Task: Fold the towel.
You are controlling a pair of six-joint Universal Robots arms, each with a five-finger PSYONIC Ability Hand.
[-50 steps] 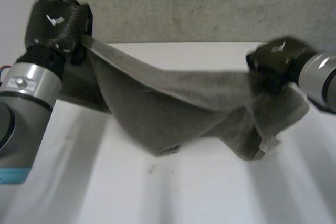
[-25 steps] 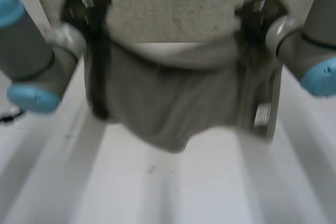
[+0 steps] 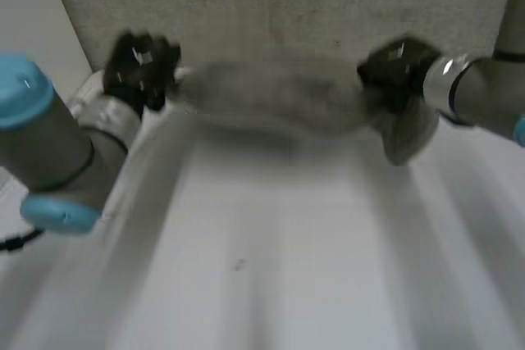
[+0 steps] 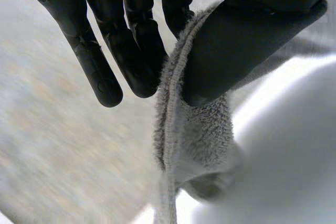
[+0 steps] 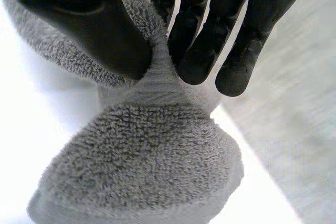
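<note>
- While the towel (image 3: 275,96) hangs as a bunched band between the two robot hands at the far side of the surface (image 3: 271,260), the step in hand looks like swinging the cloth through the air to spread it out.
- The left robot hand (image 4: 131,35) has the towel's hemmed edge pinched between its thumb and almost straight fingers, and loose cloth drops below the pinch.
- The right robot hand (image 5: 210,19) pinches a gathered neck of towel between thumb and fingers, with a thick lump of pile hanging under it.
- Seen from the head view, the left robot hand is at the far left and the right one at the far right, well apart. I cannot tell whether the towel's middle touches the surface.
- My reading of the next move: both robot hands should come down together, keeping the span taut so the edge lands straight. They should let go only once the cloth rests flat. The lump on the right side will likely need spreading.
- The surface is white and bare on the near side, and a grey speckled panel (image 3: 287,6) stands behind its far edge.
</note>
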